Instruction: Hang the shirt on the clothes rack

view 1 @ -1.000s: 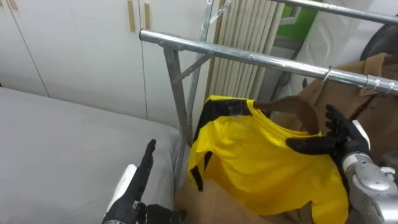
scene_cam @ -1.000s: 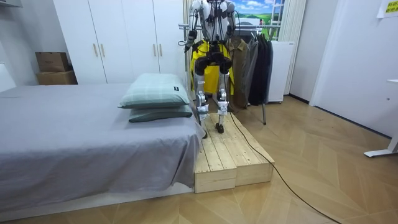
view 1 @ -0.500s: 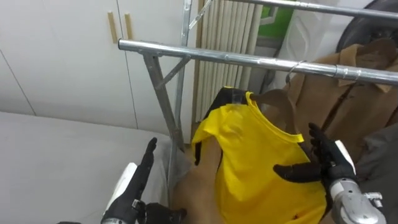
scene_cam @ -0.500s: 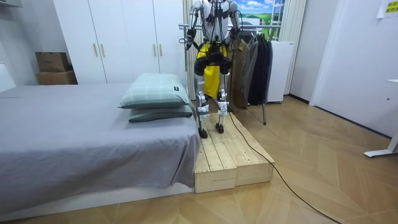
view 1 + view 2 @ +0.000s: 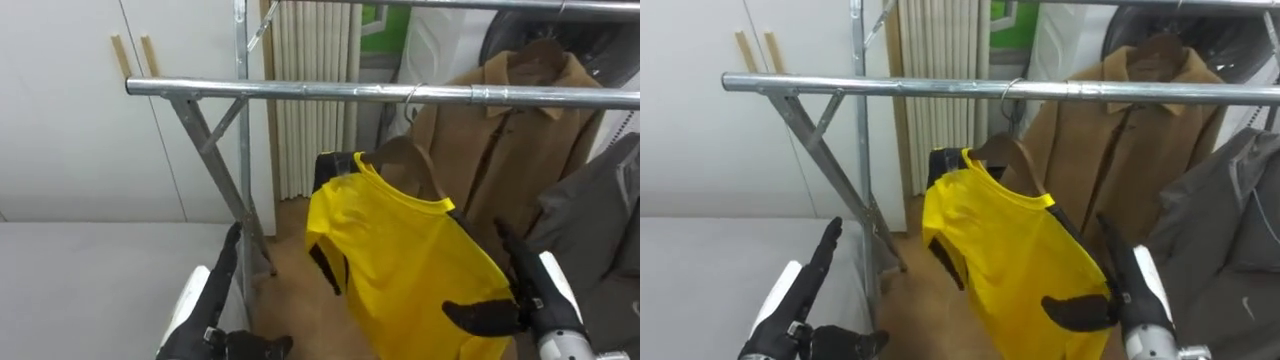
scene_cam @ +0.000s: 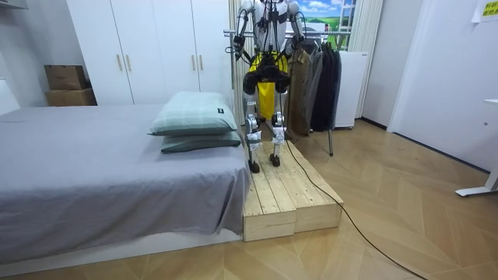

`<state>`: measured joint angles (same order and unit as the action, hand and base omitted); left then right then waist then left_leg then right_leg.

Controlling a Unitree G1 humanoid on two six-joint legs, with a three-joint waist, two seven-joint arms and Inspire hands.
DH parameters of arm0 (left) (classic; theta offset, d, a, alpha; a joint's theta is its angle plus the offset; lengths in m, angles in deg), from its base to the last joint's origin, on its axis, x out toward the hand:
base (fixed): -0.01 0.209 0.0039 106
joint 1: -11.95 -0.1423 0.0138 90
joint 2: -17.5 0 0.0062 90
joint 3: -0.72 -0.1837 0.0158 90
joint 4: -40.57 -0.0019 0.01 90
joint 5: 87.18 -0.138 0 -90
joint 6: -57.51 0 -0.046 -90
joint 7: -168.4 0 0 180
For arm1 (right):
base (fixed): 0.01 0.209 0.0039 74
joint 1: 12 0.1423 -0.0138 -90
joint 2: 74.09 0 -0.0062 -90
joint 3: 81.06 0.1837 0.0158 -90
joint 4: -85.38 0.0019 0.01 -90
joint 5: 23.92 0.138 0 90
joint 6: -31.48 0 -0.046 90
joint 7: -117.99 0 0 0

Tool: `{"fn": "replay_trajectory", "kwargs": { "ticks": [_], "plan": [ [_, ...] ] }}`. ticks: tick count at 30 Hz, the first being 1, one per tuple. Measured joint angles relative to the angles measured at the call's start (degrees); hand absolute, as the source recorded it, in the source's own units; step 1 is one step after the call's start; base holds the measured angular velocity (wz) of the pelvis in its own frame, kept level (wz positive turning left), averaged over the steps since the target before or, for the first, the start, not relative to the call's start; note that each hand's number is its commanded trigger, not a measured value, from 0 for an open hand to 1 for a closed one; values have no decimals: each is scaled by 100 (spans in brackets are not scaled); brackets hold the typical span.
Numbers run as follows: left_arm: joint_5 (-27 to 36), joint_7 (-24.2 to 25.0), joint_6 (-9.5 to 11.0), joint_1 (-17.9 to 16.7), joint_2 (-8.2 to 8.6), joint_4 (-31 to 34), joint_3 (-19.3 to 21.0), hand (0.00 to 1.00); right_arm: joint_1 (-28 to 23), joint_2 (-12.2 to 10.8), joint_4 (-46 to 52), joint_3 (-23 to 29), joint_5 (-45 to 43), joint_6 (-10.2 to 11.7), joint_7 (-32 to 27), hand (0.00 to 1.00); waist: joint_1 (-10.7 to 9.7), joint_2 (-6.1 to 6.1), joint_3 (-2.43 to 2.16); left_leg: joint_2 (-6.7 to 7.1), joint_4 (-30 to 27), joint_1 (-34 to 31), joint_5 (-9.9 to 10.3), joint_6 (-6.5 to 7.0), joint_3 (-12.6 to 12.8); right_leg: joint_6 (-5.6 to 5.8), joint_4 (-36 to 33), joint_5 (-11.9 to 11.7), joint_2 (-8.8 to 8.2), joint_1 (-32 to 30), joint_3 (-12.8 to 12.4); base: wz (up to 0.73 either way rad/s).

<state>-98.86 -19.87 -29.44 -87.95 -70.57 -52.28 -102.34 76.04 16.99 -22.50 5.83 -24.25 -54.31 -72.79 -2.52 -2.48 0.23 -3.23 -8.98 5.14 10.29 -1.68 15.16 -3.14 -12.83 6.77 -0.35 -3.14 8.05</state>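
Both straight-fingered: left hand low, right hand by shirt.

Yellow shirt hangs from the rail, right hand alongside.

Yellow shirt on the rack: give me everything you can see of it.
The yellow shirt is a smooth, thin-looking jersey with black trim at the back of the neck and along the near sleeve. It is on a wooden hanger whose hook appears to sit over the metal rail. It hangs tilted in front of a brown coat. The right hand, fingers straight, lies against its lower right edge, thumb across the cloth; the left hand is apart from it.
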Motion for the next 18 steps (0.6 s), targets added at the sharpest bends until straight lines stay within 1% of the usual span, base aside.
{"fn": "replay_trajectory", "kwargs": {
  "ticks": [2, 3, 5, 9, 13, 15, 18],
  "plan": [
    [-38, -5, 6, -160, 57, -331, 171, 0, -277, -111, 107, 57, -19, 16, -19, 0, 8, 37, -12, -10, 33, 45, 5, -3, 25, -4, 5, 3, 27, 7, -59, -18],
    [-38, -9, 4, -193, 55, -406, 202, 0, -347, -136, 106, 54, -21, 16, -31, 0, 15, 44, -14, -17, 34, 51, 19, -12, 25, -7, 6, 6, 45, 1, -85, -11],
    [-39, -25, 3, -396, 58, -518, 311, 0, -628, -249, 61, 47, -157, 15, -35, 0, 7, 56, -11, -32, 36, 48, 44, -21, 40, -15, 0, 13, 68, -19, -108, -7],
    [-119, -37, 3, -448, 95, -843, 376, 0, -887, -382, -466, -10, -224, 19, -30, 0, 4, 58, -11, -25, 36, 58, 44, -22, 35, -11, 13, 18, 60, 3, -107, 1],
    [-190, -283, 13, -489, 158, -1045, 408, 0, -1086, -543, -1229, -5, -255, 76, -31, 0, -18, 56, -12, -14, 52, 66, 47, -23, 29, 10, 32, 31, 53, 27, -96, 3],
    [-205, -362, 29, -504, 175, -1059, 406, 0, -1185, -644, -1389, -5, -323, 76, -31, 0, -20, 59, -9, -11, 73, 59, 47, -22, 32, 11, 27, 31, 58, 2, -105, 0],
    [-226, -466, 156, -550, 194, -1069, 394, 0, -1270, -747, -1740, -7, -508, 195, -27, 0, -40, 58, -7, -11, 73, 65, 47, -22, 33, 17, 26, 38, 60, 8, -113, 0]
  ]
}}
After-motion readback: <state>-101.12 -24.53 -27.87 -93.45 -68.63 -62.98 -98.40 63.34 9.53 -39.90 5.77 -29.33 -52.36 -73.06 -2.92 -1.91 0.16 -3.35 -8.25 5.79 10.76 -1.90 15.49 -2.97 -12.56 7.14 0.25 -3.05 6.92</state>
